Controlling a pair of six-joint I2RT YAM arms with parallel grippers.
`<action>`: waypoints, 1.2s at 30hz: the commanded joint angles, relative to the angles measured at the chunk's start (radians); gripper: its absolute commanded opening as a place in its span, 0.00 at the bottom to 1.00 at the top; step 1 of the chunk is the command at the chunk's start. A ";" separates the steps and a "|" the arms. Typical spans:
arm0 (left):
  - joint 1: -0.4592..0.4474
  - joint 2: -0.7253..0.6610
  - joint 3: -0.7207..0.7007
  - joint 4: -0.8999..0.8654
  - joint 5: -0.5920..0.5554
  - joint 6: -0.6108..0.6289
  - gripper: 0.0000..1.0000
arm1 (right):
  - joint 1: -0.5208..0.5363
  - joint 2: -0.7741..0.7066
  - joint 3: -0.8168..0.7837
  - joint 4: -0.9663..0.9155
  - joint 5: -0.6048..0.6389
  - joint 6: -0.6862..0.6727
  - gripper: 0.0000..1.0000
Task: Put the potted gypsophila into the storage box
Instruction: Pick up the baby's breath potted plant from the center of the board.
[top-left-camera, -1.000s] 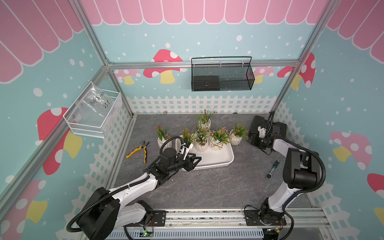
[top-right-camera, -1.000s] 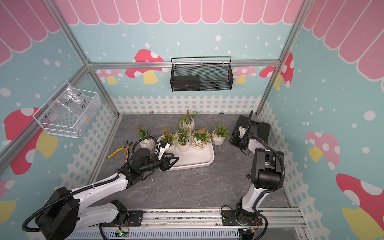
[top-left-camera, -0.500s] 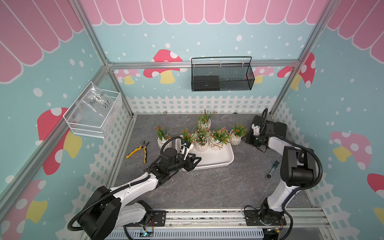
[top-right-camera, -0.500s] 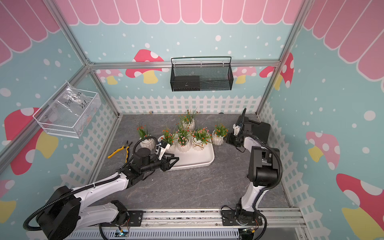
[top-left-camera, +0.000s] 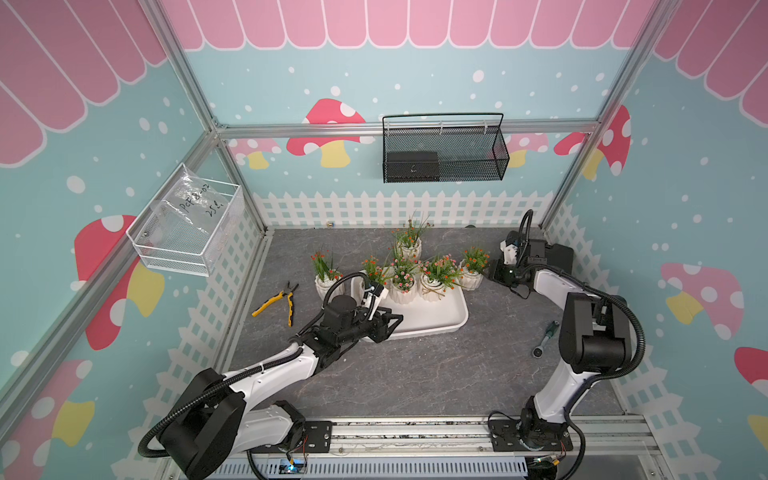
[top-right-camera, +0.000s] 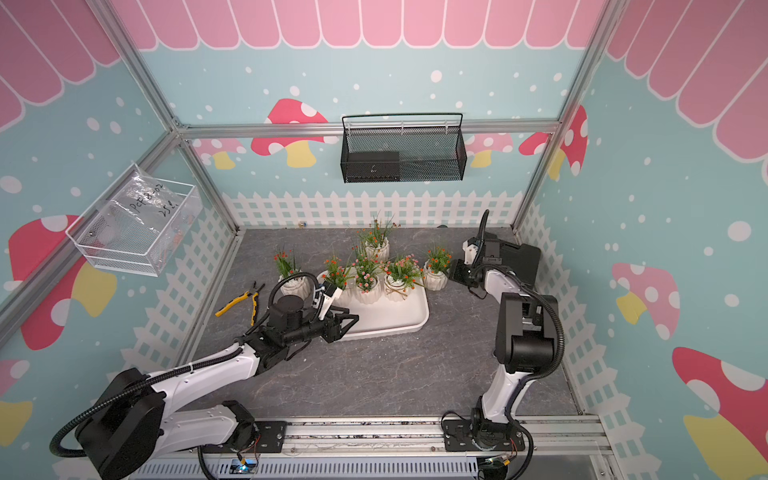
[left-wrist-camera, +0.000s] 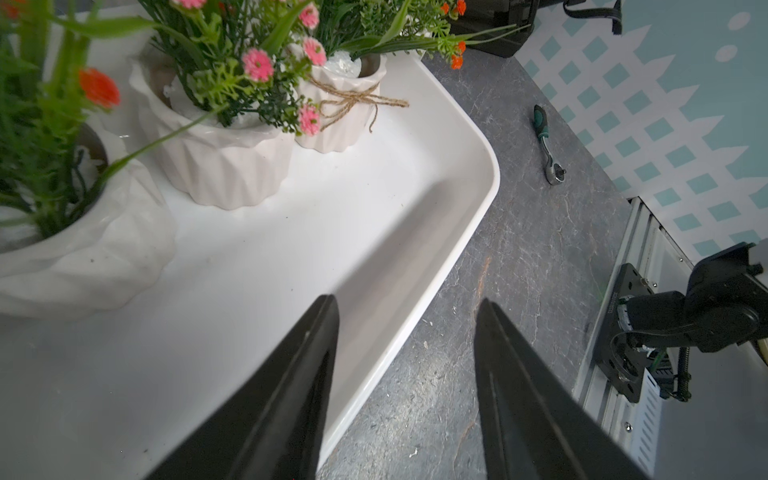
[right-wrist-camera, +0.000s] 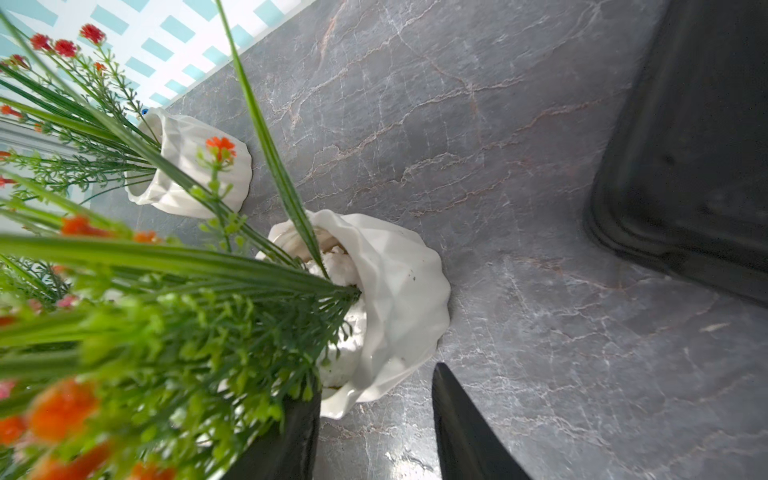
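White pot (right-wrist-camera: 395, 299) stands on the bench (top-left-camera: 415, 374), just beside the far right corner of the box (left-wrist-camera: 478, 208). My right gripper (right-wrist-camera: 370, 390) has its jaws apart at the pot's near side, not clamped. I should go in below the leaves, centre the ribbed wall, then close gently so it does not tip. My left gripper (left-wrist-camera: 406, 299) hangs apart and empty over the box's near rim. I count six pots: three inside the box, three on the bench; one box.

Teal mushroom-print walls (top-left-camera: 415, 75) (pink scalloped tops) enclose a grey marbled floor (top-left-camera: 415, 374).
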 joint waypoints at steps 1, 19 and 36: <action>-0.005 0.017 0.027 -0.008 -0.005 0.021 0.54 | 0.010 0.026 0.046 0.008 -0.005 0.011 0.46; -0.013 0.016 0.034 -0.025 -0.022 0.028 0.54 | 0.046 0.071 0.104 -0.061 0.135 -0.020 0.40; -0.021 0.003 0.034 -0.037 -0.038 0.037 0.54 | 0.088 0.134 0.149 -0.107 0.222 -0.035 0.33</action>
